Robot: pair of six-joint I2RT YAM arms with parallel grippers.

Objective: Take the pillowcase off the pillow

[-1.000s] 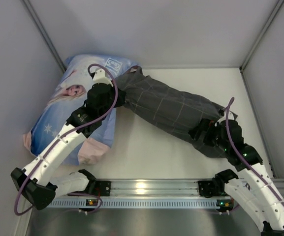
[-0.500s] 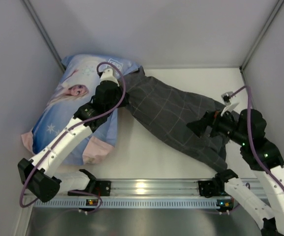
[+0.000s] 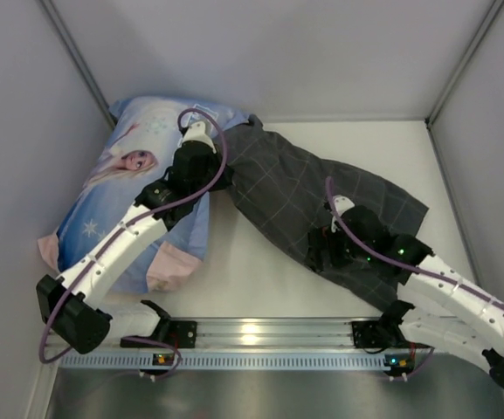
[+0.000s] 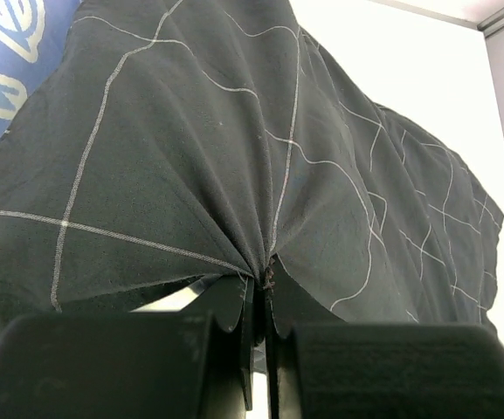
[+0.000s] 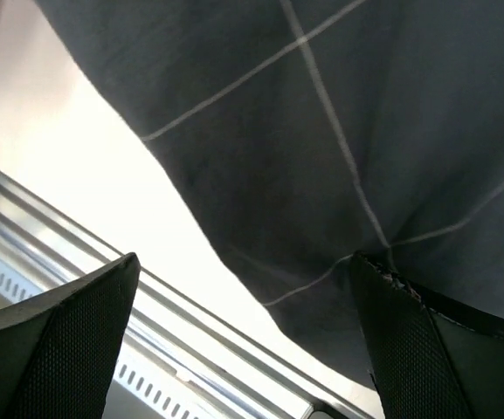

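The dark grey checked pillowcase (image 3: 321,196) lies slanted across the table, from the far left towards the near right. My left gripper (image 3: 223,179) is shut on its bunched far-left edge; in the left wrist view the cloth (image 4: 234,157) fans out from between the closed fingers of that gripper (image 4: 258,288). My right gripper (image 3: 320,255) hovers open over the case's near edge. In the right wrist view its fingers (image 5: 77,336) stand wide apart, with the grey cloth (image 5: 339,113) beyond the gripper (image 5: 245,262) and nothing between them. The pillow is visible.
A large blue cartoon-print pillow (image 3: 125,188) lies at the far left under my left arm, its corner in the left wrist view (image 4: 16,52). The metal rail (image 3: 260,336) runs along the near edge, close to my right gripper (image 5: 155,349). Grey walls enclose the table.
My right arm has swung from the right side down and leftwards over the pillowcase's near edge, jaws still open. The left gripper has lowered the cloth slightly, and the case lies flatter and wider.
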